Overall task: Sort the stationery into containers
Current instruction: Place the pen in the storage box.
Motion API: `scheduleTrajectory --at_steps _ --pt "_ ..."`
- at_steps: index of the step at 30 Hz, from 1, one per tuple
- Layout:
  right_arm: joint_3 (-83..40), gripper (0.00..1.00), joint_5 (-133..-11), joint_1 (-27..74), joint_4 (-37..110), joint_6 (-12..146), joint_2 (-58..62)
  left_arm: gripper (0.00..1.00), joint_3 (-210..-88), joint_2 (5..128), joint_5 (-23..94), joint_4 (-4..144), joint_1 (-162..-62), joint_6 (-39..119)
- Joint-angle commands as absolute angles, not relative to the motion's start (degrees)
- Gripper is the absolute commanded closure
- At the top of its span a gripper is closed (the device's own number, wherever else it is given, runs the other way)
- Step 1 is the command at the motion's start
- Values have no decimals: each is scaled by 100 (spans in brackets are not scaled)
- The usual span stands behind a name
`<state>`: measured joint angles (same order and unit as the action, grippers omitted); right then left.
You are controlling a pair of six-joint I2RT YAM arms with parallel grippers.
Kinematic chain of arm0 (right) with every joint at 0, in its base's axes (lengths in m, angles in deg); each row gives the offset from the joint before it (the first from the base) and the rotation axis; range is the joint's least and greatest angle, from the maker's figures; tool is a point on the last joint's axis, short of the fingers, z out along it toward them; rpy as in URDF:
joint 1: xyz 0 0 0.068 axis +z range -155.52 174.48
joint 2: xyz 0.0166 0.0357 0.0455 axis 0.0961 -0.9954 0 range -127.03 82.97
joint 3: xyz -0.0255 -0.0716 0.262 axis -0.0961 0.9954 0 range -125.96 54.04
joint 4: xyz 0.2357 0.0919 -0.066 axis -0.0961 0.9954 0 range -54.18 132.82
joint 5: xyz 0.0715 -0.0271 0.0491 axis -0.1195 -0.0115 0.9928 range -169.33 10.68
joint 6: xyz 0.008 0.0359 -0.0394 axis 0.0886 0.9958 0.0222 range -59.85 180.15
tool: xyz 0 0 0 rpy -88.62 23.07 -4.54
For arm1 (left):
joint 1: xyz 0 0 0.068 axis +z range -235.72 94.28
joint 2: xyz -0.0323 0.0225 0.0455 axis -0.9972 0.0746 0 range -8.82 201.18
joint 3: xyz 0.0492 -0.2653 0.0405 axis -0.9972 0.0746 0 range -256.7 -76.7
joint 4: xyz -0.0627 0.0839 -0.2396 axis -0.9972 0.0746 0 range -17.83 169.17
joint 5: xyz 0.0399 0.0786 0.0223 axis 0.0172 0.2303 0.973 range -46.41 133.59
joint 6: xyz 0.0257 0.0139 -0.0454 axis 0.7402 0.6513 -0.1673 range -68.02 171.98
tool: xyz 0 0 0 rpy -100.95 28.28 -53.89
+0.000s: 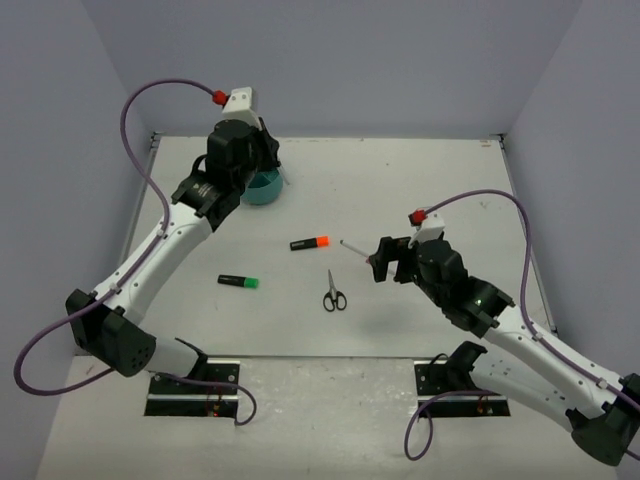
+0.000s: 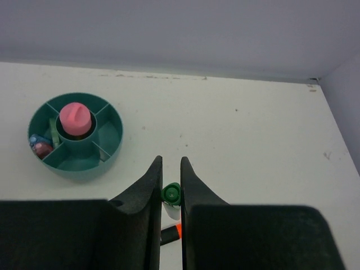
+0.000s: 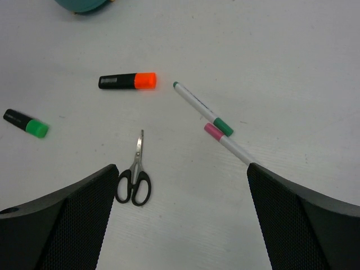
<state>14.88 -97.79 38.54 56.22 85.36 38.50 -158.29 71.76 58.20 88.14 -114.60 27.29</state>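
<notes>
- One green-capped marker (image 2: 171,193) pinched in left gripper (image 2: 170,169), near organiser (image 2: 79,171); light, rigid.
- Centre: scissors (image 3: 137,160), stiff; take by blades near pivot.
- Right gripper (image 3: 183,169) wide open over 2 thin pens (image 3: 202,107) lying flat; slick, prob roll, so grip mid-barrel.

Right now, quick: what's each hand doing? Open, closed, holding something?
Left hand: closed on a green-capped marker.
Right hand: open, holding nothing.

green-capped marker (image 2: 171,194) mostly hidden between jaws, organiser (image 1: 266,190) half hidden
</notes>
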Motion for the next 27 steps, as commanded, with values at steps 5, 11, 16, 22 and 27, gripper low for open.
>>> scheduleTrajectory --at_steps 5,11,16,22,27 --pt "1572 1 -10204 3816 5279 8871 3635 100 -17312 8377 6372 9221 -11191 2952" --pt "1688 1 -10235 3816 5274 8904 3977 100 -18428 9313 6822 9464 -11095 3246" --pt "1776 1 -10272 3816 5315 8960 4213 100 -19324 10121 7348 9406 -10930 3724" --pt "1713 1 -10402 3816 5472 9025 4114 100 -20387 11175 7418 9519 -10634 4099" --pt "1635 1 -10467 3816 5603 9081 3967 100 -20543 11546 7095 9349 -10294 4174"
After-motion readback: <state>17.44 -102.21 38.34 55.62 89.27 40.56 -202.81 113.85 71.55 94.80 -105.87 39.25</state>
